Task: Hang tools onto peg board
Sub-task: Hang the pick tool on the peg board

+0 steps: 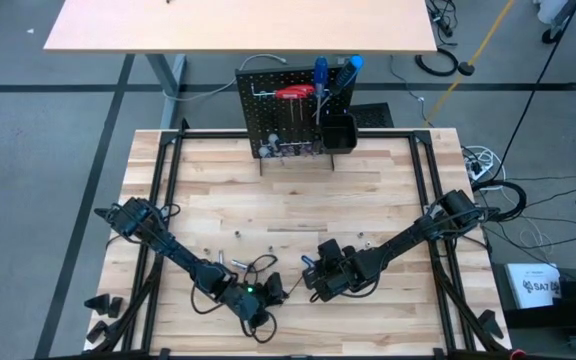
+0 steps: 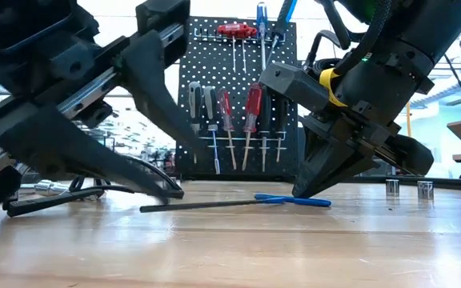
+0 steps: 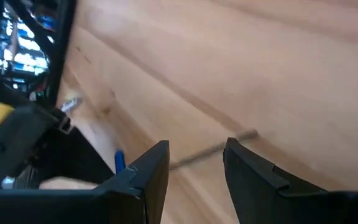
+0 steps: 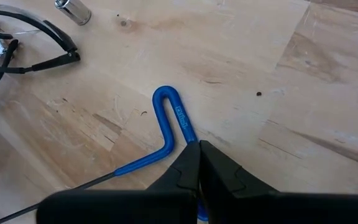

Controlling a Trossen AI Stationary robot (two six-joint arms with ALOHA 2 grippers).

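A hex key with a blue loop handle (image 4: 166, 118) and a long thin dark shaft (image 2: 206, 205) lies flat on the table near its front edge. My right gripper (image 4: 194, 149) is shut on the handle; it also shows in the low view (image 2: 301, 192). My left gripper (image 3: 194, 155) is open and low over the table (image 1: 266, 292). The shaft runs crosswise beyond its two fingertips, and I see no touch. The black peg board (image 1: 288, 115) stands upright at the table's far edge, with red and blue screwdrivers hanging on its hooks. My right gripper has its two shut fingertips (image 4: 188, 163) on one straight leg of the blue loop handle (image 4: 184, 127), just short of the bend. The fingers come steeply from above, slanting from the table's right. The hex key lies flat on the table.
A black wire loop (image 4: 36, 43) and a silver socket bit (image 4: 73, 11) lie near the hex key. More small silver bits stand on the table (image 2: 391, 188) (image 2: 425, 190). A small black bin (image 1: 338, 132) hangs on the peg board's right side.
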